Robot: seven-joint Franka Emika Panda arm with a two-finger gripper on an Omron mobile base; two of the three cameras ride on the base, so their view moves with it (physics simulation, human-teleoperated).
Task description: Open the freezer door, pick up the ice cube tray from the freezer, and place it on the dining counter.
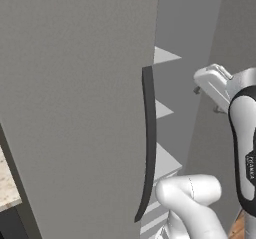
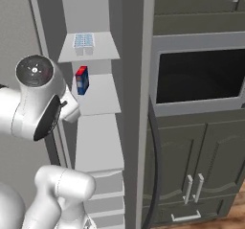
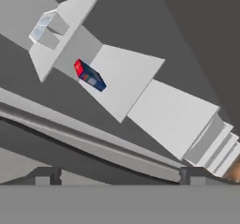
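I see the freezer (image 2: 95, 142) with its door (image 1: 75, 108) swung open — the tray (image 2: 83, 40) sits on an upper shelf (image 2: 91, 51), above a red-and-blue box (image 2: 82, 80). My gripper (image 3: 117, 175) is released, short of both.

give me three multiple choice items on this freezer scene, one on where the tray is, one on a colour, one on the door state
1. Where does the ice cube tray lie?
A. top shelf
B. floor
C. in the fingers
2. What colours is the box one shelf below?
A. green and yellow
B. red and blue
C. all white
3. How is the freezer door?
A. shut
B. swung open
C. removed

Key: 1 A, the tray rests on the highest shelf in the right base view; 2 B, red top, blue body; 3 B, the shelves are exposed beside the door.
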